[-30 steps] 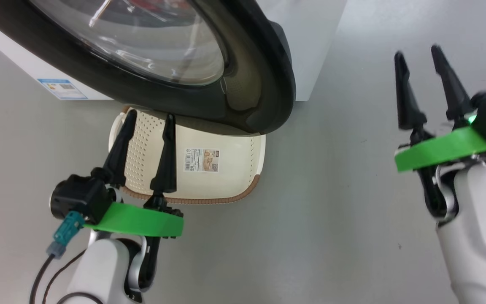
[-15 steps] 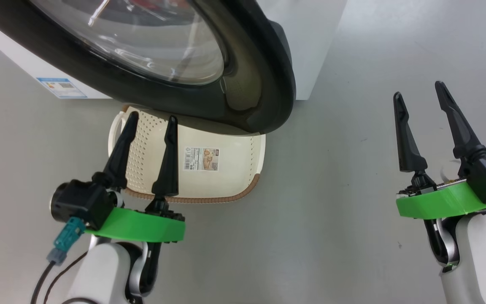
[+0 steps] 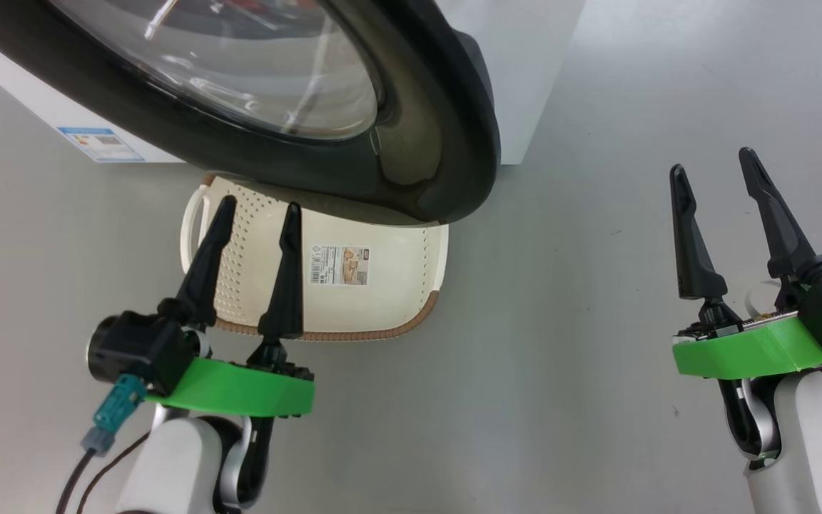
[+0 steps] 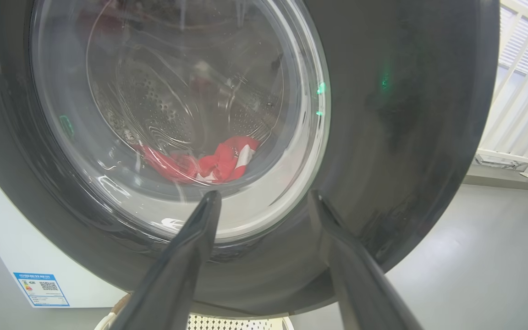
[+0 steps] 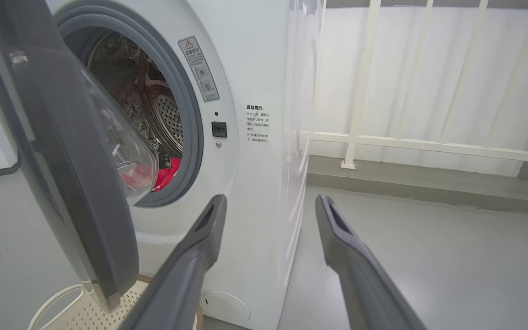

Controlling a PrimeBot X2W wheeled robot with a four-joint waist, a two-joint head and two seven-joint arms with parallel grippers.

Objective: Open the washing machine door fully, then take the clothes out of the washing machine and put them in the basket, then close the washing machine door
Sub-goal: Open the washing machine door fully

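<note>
Head view: the washing machine door [image 3: 425, 143] stands swung out from the washing machine [image 3: 525, 64], its black rim hanging over the far end of the one basket [image 3: 397, 285] on the floor. The basket is empty, so nothing has been moved over yet. The left gripper [image 3: 260, 205] hovers at the basket's near left, fingers apart and holding nothing. The right gripper [image 3: 712, 161] is well off to the right, also spread and empty.

Left wrist view: through the glass the red clothes [image 4: 218, 162] lie low in the drum. It looks like one bundle, though the glare may hide more pieces.

Right wrist view: the door is only partly open, I'd judge. Step one is unfinished; unloading and closing remain. Count: one door, one basket, two grippers.
</note>
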